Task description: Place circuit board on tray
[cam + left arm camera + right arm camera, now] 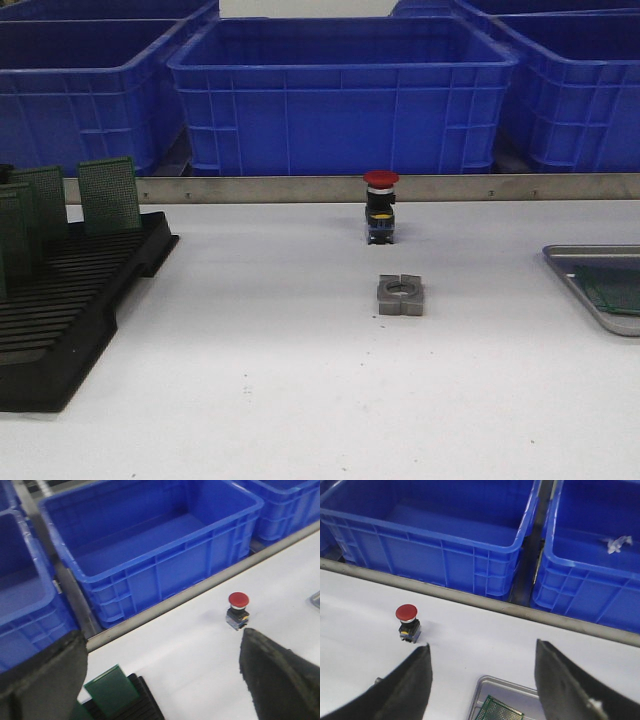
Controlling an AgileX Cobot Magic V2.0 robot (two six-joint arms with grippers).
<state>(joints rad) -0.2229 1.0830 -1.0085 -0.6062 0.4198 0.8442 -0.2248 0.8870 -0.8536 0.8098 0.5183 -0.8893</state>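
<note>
The silver-grey tray (pixel 592 256) lies at the table's right edge with a green circuit board (pixel 616 290) flat in it. More green circuit boards (pixel 108 195) stand upright in the black slotted rack (pixel 80 300) at the left. Neither gripper shows in the front view. My left gripper (pixel 162 680) is open and empty above the rack's corner (pixel 142 707), with one standing board (pixel 111 687) below it. My right gripper (pixel 482 680) is open and empty above the tray's far left corner, with the board (pixel 498 709) lying nearer.
A red-capped push button (pixel 381 207) stands mid-table near the back rail. A small grey metal block (pixel 401 295) with a round hole lies in front of it. Big blue crates (pixel 340 95) line the far side behind a metal rail (pixel 300 188).
</note>
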